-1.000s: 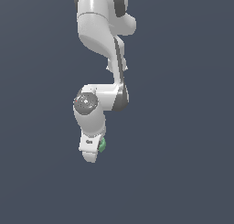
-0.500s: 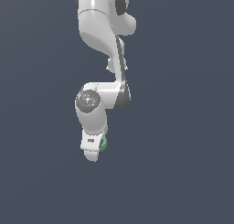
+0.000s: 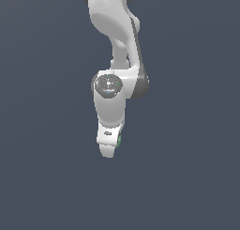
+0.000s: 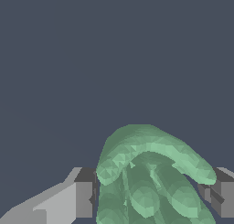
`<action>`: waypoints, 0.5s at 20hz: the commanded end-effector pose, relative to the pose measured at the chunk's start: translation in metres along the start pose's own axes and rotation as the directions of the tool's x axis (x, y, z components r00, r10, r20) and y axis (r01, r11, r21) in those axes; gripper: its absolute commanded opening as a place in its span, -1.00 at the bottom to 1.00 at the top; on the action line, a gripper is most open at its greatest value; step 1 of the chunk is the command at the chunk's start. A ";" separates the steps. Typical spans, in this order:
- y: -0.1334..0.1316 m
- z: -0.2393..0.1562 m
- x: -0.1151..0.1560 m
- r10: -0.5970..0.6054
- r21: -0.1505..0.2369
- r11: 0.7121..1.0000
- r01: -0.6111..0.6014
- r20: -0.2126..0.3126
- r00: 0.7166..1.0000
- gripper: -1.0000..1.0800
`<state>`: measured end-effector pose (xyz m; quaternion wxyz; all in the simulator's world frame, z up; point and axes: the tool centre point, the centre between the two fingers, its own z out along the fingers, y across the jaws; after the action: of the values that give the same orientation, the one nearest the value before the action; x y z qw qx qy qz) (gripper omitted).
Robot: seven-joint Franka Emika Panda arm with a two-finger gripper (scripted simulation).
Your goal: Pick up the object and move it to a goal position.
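Hand closed on the green blob

Fingers of my hand point(image 4: 151, 195) sit on either side of the green blob point(image 4: 151, 173), one grey finger point(image 4: 84, 195) pressed to one flank and the other point(image 4: 219, 195) to the opposite flank, so I am clamped on it with only the blob's width between them. The wrist view shows the blob close up: lumpy, matte, made of ribbed rolls with one thick curved roll arching over the rest. It fills the gap between my fingers and bulges out past their tips.

From the exterior view my hand point(image 3: 108, 147) points downward at the end of my white arm point(image 3: 112, 32), and only a thin sliver of the green blob point(image 3: 120, 141) peeks out at the hand's edge, on the exterior view's right. The round grey wrist joint point(image 3: 108, 84) sits just above the hand, with the dark elbow section beside it on the exterior view's right.

Behind everything lies a flat, even blue-grey backdrop point(image 3: 42, 130); I cannot tell from either view whether a surface lies under my hand or how high the blob hangs.
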<state>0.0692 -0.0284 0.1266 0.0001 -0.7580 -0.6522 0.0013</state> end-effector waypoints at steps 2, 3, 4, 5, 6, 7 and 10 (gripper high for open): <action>-0.012 -0.031 0.029 -0.001 -0.002 1.000 0.001 0.001 1.000 -1.00; -0.016 -0.039 0.038 -0.002 -0.002 1.000 0.002 0.001 1.000 -1.00; -0.019 -0.048 0.046 -0.002 -0.002 1.000 0.002 0.001 1.000 -1.00; -0.023 -0.057 0.054 -0.002 -0.002 1.000 0.002 0.001 1.000 -1.00; -0.026 -0.066 0.063 -0.002 -0.002 1.000 0.002 0.001 1.000 -1.00; -0.030 -0.075 0.071 -0.002 -0.002 1.000 0.002 0.001 1.000 -1.00; -0.040 -0.101 0.096 -0.002 -0.002 1.000 0.002 0.002 1.000 -1.00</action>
<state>0.0479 0.0595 0.2140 -0.0010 -0.7572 -0.6532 0.0011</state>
